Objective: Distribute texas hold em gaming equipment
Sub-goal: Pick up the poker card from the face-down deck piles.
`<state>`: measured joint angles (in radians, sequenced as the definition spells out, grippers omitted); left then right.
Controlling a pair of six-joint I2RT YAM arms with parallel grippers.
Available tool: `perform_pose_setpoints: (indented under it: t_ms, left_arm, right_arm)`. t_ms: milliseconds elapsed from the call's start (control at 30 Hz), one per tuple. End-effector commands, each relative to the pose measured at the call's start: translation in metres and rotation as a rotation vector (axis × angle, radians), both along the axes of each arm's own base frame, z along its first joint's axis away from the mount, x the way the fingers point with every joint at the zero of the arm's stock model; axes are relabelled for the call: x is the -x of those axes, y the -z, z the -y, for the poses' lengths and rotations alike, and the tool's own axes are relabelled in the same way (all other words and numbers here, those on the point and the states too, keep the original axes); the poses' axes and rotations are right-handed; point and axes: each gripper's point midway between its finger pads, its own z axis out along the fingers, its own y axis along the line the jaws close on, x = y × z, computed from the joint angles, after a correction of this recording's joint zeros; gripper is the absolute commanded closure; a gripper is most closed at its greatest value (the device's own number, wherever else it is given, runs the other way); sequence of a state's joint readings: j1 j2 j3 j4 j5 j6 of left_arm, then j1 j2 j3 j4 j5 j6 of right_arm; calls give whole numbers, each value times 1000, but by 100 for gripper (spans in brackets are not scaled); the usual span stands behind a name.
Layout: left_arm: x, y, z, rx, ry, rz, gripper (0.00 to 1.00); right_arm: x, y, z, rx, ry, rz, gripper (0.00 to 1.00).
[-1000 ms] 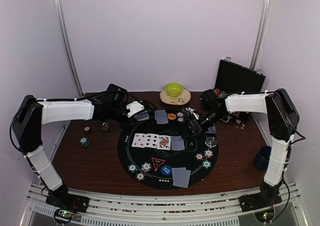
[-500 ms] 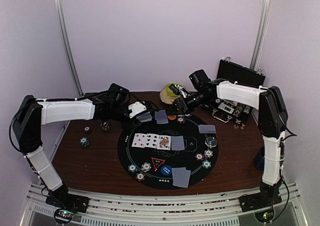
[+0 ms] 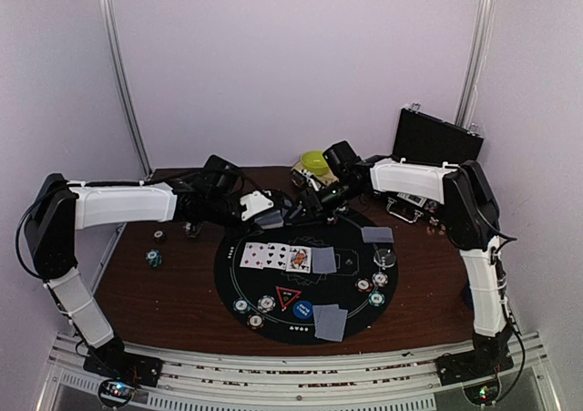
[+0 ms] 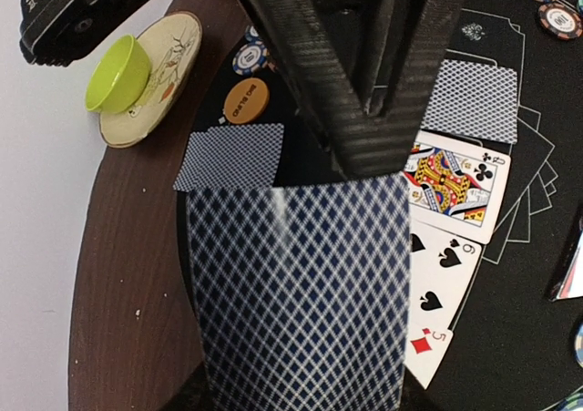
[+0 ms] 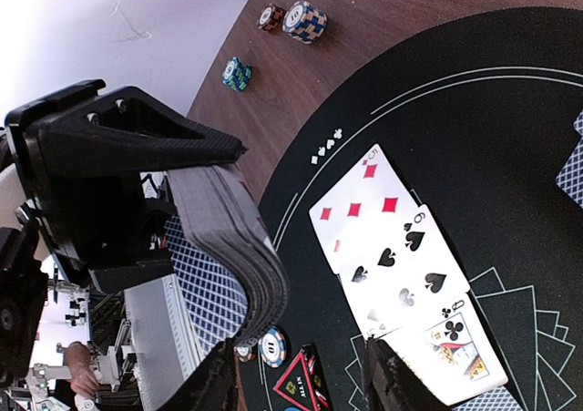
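Step in hand: dealing cards. The left gripper (image 4: 369, 151) is clamped on the deck (image 4: 301, 292), holding it over the 11 o'clock edge of the round mat (image 3: 235, 270). The right gripper (image 5: 301, 379) hovers just beside the deck, at its 3 o'clock side, jaws part-way apart with nothing between them.

On the mat, face-up cards (image 3: 273, 256) lie at centre, with face-down cards at 3 o'clock (image 3: 376, 234) and 6 o'clock (image 3: 331, 322).

Next move, in my judgement: close the right fingers on the top card alone and slide it clear without fanning the rest.

Containers: the green bowl (image 3: 316, 161) sits on its plate (image 4: 178, 60) at 12 o'clock, with no contents visible. The black case (image 3: 435, 139) stands at 2 o'clock with its lid raised. Its tray is too small to read
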<state>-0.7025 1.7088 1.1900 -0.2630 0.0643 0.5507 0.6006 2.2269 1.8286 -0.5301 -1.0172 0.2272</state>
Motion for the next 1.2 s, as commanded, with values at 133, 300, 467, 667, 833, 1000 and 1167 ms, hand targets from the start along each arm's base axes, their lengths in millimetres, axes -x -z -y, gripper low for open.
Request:
perform_pose_setpoints:
  t_ms: [133, 300, 467, 667, 833, 1000, 1167]
  left_arm:
    - [-3, -24, 14, 49, 26, 52, 89]
    - [-1, -22, 17, 46, 34, 46, 89]
    - [2, -21, 19, 46, 43, 42, 89]
    - [5, -19, 23, 44, 55, 34, 89]
    - [6, -19, 23, 45, 60, 28, 89]
    - [8, -16, 23, 43, 64, 22, 89]
    - [10, -15, 24, 46, 76, 11, 89]
  right_arm:
    - [-2, -29, -9, -77, -20, 25, 51]
    - [-7, -36, -15, -115, -7, 15, 51]
    - [-13, -27, -19, -103, 6, 9, 51]
    - [-14, -12, -27, -76, 2, -1, 52]
    - [-12, -6, -29, -48, -23, 31, 53]
    - [-12, -12, -29, -52, -40, 71, 52]
    - [-9, -7, -32, -35, -53, 82, 52]
